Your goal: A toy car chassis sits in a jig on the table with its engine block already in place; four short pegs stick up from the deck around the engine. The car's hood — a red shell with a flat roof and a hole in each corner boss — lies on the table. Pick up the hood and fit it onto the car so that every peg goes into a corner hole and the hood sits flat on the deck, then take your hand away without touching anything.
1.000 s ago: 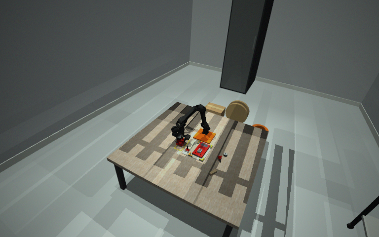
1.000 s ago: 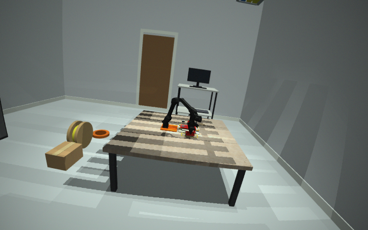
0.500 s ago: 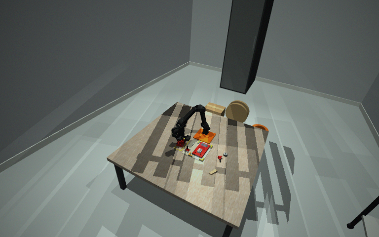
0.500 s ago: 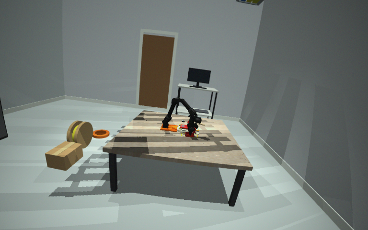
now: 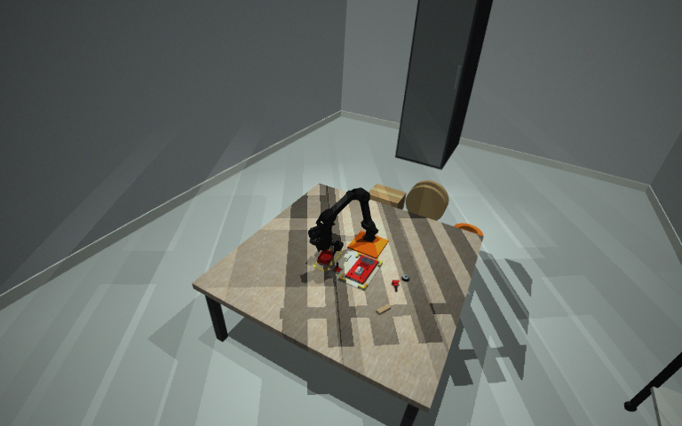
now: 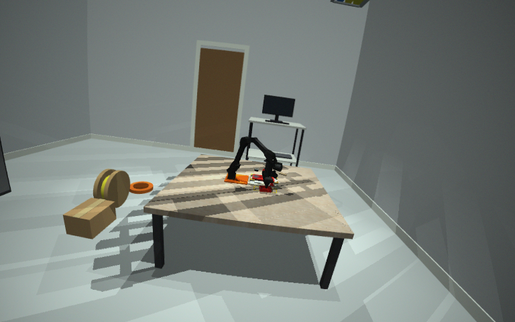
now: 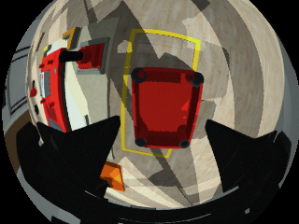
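From here, the black pincer (image 5: 334, 249) (image 6: 267, 186) (image 7: 164, 122) is open, gripping nothing. Below it sits the red hood (image 5: 326, 257) (image 6: 265, 188) (image 7: 163, 108), within or over the yellow outline (image 7: 124, 109). Beyond lies the chassis (image 5: 363, 266) (image 6: 257, 177) (image 7: 54, 89), engine block (image 5: 359, 271) (image 7: 46, 84) aboard; regrasping and fitting 4 holes onto 4 pegs seem left.
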Controlling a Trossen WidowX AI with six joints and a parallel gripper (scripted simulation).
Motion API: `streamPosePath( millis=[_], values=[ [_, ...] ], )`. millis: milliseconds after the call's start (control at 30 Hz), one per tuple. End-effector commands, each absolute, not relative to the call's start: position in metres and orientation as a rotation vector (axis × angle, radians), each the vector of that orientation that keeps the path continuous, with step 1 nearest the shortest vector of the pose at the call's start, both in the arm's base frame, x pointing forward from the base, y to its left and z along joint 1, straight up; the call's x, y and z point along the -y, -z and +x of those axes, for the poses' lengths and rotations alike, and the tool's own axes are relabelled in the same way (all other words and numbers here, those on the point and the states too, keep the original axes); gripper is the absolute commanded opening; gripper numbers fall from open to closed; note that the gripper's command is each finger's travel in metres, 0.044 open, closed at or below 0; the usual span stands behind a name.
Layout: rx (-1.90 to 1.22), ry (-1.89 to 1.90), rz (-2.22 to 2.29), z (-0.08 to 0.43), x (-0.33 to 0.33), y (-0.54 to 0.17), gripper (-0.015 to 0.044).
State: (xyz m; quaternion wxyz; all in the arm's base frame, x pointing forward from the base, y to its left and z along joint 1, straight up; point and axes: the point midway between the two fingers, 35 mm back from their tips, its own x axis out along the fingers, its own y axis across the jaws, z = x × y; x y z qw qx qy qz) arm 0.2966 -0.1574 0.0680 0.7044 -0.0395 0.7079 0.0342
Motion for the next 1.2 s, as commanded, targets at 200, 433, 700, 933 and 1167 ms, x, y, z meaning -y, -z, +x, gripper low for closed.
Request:
streamPosePath(
  millis=[200, 433, 700, 933, 1167],
  values=[
    [-1.549, -0.067, -0.096, 0.297, 0.157, -0.132, 0.0440],
    [-1.544, -0.061, -0.101, 0.299, 0.159, -0.124, 0.0440],
    [-1.492, -0.061, -0.078, 0.300, 0.160, -0.120, 0.0440],
    [-1.239, -0.063, -0.004, 0.303, 0.167, -0.104, 0.0440],
    [-0.986, -0.069, 0.034, 0.300, 0.170, -0.097, 0.0440]
  ],
)
